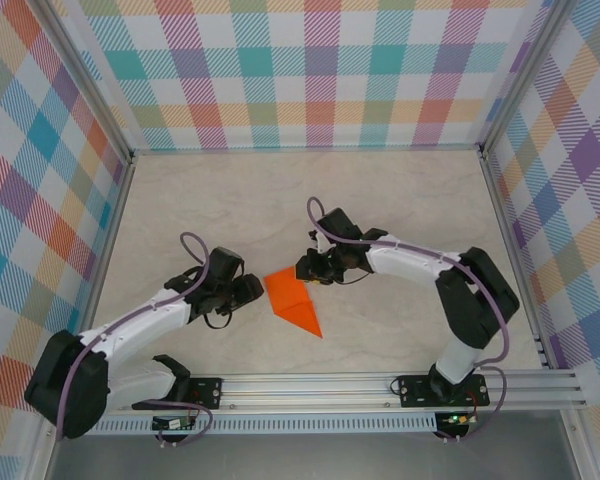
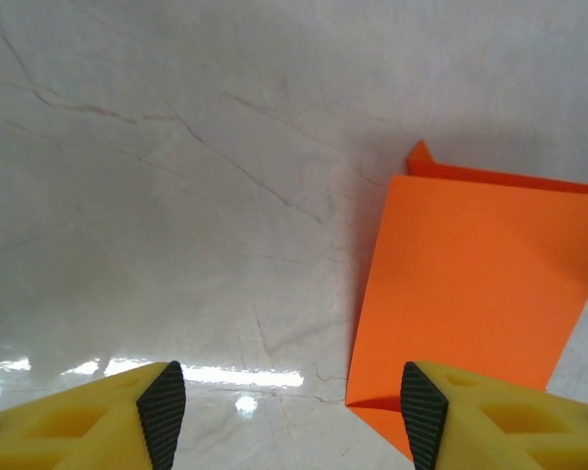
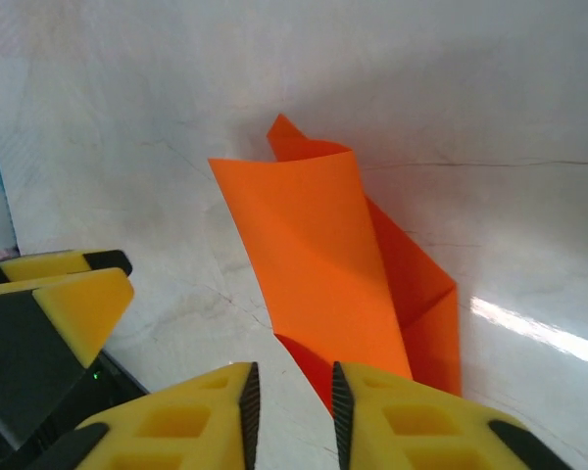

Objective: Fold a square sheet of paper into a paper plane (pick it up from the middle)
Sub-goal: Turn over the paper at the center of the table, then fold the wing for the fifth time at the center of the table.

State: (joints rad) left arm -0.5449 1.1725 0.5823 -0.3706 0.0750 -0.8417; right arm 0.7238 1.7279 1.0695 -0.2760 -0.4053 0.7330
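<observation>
The orange paper plane (image 1: 292,300) lies on the marble-patterned table (image 1: 400,200), about midway between the left and right edges and nearer the near edge than the far one. Its sharp tip points toward the near edge and a little to the right, and its broader end faces the far edge. The left gripper (image 1: 252,290) sits low just beside the plane's left side. In the left wrist view its jaws are spread wide, and the plane's near left corner reaches into the gap close to the right-hand finger (image 2: 426,416). The rest of the gap shows bare table, and nothing is pinched. The right gripper (image 1: 305,268) meets the plane's broad end from the far right. In the right wrist view one flap of the paper curls up off the table toward the camera, showing a darker underside, while a flat folded layer lies beneath it. The flap's lower edge runs down to the yellow fingers (image 3: 392,421). Those jaws are drawn close together with only a narrow slit between the black pads. The paper's corner lies right at one pad, and I cannot tell whether they pinch it
</observation>
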